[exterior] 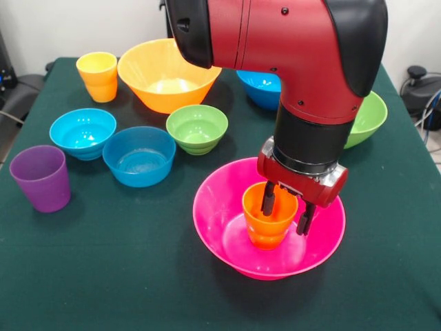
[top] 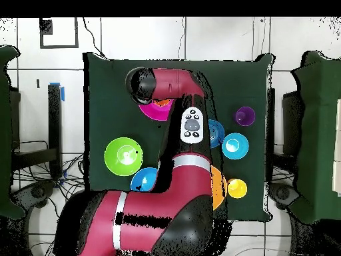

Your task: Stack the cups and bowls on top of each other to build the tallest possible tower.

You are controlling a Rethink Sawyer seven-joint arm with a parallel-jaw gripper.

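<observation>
Orange cup's right wall betw. open jaws

Large pink bowl [exterior: 227,224]: upright, front right of the bench, holding the orange cup [exterior: 267,227], which stands upright inside it.
Purple cup [exterior: 41,178]: upright, front left, alone.
Yellow cup [exterior: 98,76]: upright, back left, just beside the large orange bowl [exterior: 165,76].
Small cyan bowl [exterior: 83,132], small blue bowl [exterior: 139,156], small green bowl [exterior: 197,128]: upright, clustered left of centre.
Medium blue bowl [exterior: 260,88], medium green bowl [exterior: 366,118]: at the back, partly hidden.
</observation>
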